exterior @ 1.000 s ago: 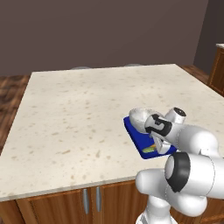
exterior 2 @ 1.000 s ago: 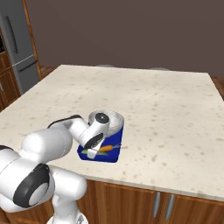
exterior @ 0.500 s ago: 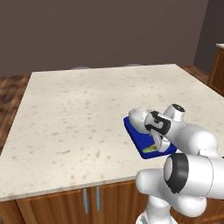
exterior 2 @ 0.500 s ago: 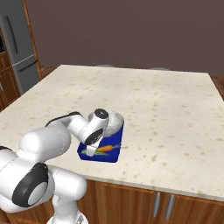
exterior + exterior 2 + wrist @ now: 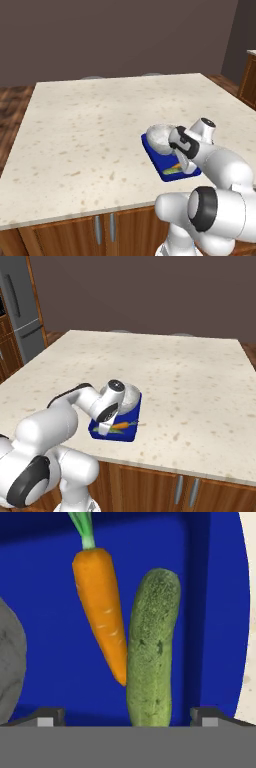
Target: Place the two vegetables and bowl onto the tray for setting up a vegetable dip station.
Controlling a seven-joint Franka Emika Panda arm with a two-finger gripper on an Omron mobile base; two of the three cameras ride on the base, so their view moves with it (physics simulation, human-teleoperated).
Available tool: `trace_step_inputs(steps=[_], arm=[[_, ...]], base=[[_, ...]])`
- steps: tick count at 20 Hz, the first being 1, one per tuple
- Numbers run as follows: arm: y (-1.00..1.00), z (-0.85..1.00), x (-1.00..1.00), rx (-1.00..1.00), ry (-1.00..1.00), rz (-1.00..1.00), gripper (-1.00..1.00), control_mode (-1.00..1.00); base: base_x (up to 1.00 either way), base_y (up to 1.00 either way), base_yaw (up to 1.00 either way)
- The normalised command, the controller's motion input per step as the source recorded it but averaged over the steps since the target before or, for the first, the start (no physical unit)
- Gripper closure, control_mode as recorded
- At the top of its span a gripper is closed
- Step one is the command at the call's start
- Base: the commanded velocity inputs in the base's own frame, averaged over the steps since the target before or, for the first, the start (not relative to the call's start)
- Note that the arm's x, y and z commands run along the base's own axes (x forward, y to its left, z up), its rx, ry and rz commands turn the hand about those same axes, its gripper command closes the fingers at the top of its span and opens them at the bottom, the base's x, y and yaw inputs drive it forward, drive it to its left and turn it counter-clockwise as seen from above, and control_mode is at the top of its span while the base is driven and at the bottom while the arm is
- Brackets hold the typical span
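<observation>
From the left base view, the white arm bends low over the blue tray (image 5: 155, 156), which sits on the speckled counter (image 5: 90, 130) near its front edge. The whitish bowl (image 5: 159, 135) rests on the far end of the tray, and a sliver of orange carrot (image 5: 173, 170) shows at the tray's near end, just past the robot's wrist.

From the right base view, the same tray (image 5: 131, 432) lies under the arm's hand, the bowl (image 5: 131, 396) sitting at its far end and partly hidden by the wrist. The carrot (image 5: 120, 426) lies on the tray's near end, its green top pointing toward the tray's right edge. A grey refrigerator (image 5: 22, 316) stands well beyond the counter (image 5: 190, 381), far from the tray.

From the hand view, the gripper (image 5: 127, 716) hangs directly above the tray (image 5: 45, 637) with its two tips spread wide and clasping nothing. The cucumber (image 5: 150, 647) lies on the blue floor between those tips, the carrot (image 5: 100, 612) touching its side at the pointed end. The bowl (image 5: 11, 662) curves in at the tray's other edge, apart from the carrot.
</observation>
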Motion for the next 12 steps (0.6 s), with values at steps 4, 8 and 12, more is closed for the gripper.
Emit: trace_step_inputs(steps=[4,8,12], arm=[[0.0,0.14,-0.29,0.0,-0.03,0.18,-1.0,-1.0],[0.0,0.23,-0.32,-0.06,0.0,0.44,-1.0,-1.0],[0.0,0.27,-0.41,-0.19,0.0,0.57,-1.0,-1.0]], base=[[0.0,0.0,0.0],[0.0,0.0,0.0],[0.0,0.0,0.0]])
